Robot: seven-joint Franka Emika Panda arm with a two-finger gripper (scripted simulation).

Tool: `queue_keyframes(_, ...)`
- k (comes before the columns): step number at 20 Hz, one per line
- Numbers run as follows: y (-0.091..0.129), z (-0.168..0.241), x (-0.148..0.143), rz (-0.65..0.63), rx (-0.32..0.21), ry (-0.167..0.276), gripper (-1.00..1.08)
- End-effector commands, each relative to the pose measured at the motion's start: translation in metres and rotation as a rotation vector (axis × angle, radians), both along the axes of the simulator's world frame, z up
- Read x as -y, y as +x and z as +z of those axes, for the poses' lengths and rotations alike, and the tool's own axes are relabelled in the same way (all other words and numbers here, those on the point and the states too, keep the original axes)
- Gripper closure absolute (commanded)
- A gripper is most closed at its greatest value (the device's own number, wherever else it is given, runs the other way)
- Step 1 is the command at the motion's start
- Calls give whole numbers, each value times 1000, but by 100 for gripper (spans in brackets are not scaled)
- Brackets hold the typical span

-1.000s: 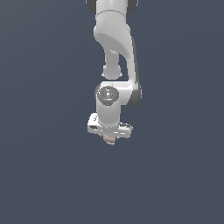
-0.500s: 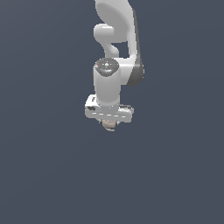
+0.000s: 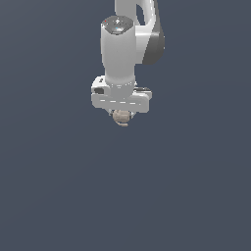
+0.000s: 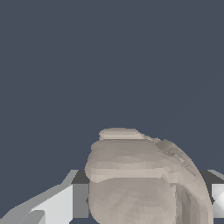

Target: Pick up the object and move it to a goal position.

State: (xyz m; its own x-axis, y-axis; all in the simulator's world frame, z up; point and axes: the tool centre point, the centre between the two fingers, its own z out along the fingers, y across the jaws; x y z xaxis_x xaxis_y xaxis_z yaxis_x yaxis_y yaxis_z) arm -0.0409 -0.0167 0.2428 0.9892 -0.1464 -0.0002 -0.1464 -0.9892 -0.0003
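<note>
Fingers (image 4: 61, 203) are showing pale grey on either side of the object (image 4: 142, 181) in the wrist view, closing narrowly against its lumpy beige flanks and holding it. Seen from the exterior view, the gripper (image 3: 121, 117) is pointing downward under the white arm (image 3: 120, 49), with the object (image 3: 121, 117) peeking out just beneath it against plain dark grey.

Smooth, faintly glossy white plastic shell on the arm (image 3: 120, 49) and pincer (image 3: 121, 116). Matt, lumpy, ridged beige surface on the object (image 4: 144, 183). Flat, matt dark grey-blue backdrop (image 3: 49, 186).
</note>
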Motion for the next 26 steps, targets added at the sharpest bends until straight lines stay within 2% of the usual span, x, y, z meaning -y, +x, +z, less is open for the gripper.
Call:
queue_keyframes(1,-12,25,1,0,0,0,108)
queue_keyframes(15,-67,150,4,0,0,0,108)
queue_keyframes(26,-80,185,5,0,0,0,108)
